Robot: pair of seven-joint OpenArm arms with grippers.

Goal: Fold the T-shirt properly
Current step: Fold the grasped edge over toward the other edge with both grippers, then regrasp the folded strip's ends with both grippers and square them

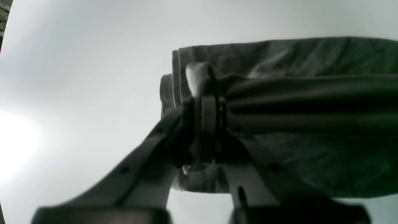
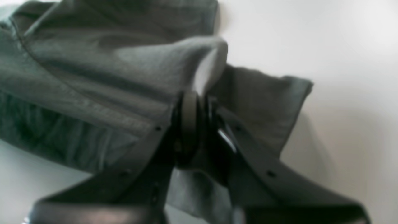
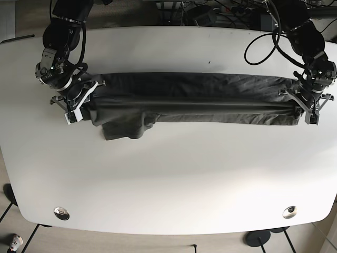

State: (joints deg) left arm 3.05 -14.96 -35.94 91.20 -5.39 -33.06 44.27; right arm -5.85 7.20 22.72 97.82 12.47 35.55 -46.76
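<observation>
The dark grey T-shirt (image 3: 189, 100) lies stretched in a long band across the white table, folded lengthwise with a raised taut ridge along its middle. A sleeve hangs out toward the front at its left end (image 3: 126, 128). My right gripper (image 3: 90, 101) is shut on the shirt's left end, with cloth (image 2: 124, 68) bunched over its fingertips (image 2: 194, 102). At the shirt's right end my left gripper (image 3: 300, 103) is shut on a pinch of fabric (image 1: 311, 102); its jaws (image 1: 206, 109) hold the fold slightly above the table.
The white table (image 3: 168, 174) stretches wide in front of the shirt, with two round metal fittings (image 3: 61, 213) near its front corners. Cables and equipment (image 3: 221, 13) sit behind the far edge.
</observation>
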